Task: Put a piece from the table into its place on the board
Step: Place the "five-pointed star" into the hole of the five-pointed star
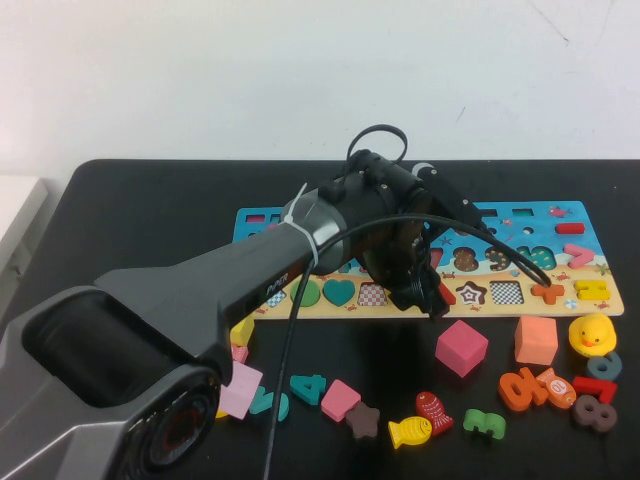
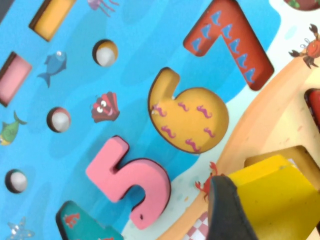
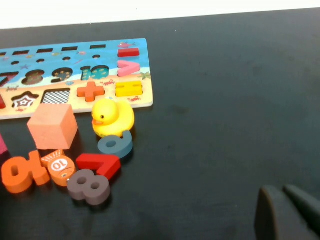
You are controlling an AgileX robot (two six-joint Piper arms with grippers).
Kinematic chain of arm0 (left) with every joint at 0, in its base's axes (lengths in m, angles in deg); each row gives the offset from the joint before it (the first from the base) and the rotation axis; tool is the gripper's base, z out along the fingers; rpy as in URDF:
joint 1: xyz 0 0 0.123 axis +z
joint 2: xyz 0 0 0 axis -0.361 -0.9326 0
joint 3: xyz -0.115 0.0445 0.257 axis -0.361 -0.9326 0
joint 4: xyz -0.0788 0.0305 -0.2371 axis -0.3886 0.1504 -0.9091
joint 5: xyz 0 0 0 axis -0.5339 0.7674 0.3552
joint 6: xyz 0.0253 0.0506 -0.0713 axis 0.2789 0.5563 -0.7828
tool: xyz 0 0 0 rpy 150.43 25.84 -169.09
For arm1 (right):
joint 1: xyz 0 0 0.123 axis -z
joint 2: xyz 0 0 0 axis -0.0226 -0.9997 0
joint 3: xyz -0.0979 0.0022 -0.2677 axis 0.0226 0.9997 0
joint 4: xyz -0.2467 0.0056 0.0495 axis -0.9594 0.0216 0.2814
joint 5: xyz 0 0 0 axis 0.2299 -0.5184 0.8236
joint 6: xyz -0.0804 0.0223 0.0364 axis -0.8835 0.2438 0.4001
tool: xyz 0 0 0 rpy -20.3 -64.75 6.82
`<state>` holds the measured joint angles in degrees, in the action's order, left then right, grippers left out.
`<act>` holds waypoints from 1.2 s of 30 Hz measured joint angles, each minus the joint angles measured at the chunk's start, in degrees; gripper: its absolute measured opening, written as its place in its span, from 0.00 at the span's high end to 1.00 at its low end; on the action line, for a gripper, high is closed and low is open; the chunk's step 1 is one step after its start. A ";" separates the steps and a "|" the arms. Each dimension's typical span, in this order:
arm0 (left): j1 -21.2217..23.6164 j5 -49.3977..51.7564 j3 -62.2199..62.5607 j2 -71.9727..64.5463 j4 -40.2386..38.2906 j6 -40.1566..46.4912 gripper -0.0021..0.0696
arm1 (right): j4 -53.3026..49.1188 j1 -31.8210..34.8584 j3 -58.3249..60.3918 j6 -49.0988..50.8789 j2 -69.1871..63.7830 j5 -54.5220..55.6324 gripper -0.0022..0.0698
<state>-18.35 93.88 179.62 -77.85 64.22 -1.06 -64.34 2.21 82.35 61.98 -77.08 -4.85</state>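
The puzzle board [image 1: 560, 225] lies at the back of the black table, with shaped recesses in a blue upper part and a sandy lower row. My left gripper [image 1: 415, 295] reaches over the board's middle and is shut on a yellow block [image 2: 280, 190]; one dark finger [image 2: 227, 215] presses its side. The block hangs over a recess in the sandy row, next to the empty 6 recess [image 2: 192, 117]. A pink 5 [image 2: 130, 182] sits on the board. My right gripper [image 3: 285, 210] is well up over bare table at the right, fingers together and empty.
Loose pieces lie in front of the board: a pink cube [image 1: 461, 347], an orange cube [image 1: 536, 339], a yellow duck [image 1: 592, 334], a green 3 [image 1: 484, 423], a yellow fish [image 1: 409, 431], a teal 4 [image 1: 307, 388] and several numbers at the right.
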 joint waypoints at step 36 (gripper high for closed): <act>0.66 5.74 6.21 -0.10 6.17 -6.48 0.94 | 0.00 0.00 0.00 0.00 0.00 0.00 0.94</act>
<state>-17.69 99.61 185.83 -77.95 70.39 -7.54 -64.34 2.21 82.35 61.98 -77.08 -4.85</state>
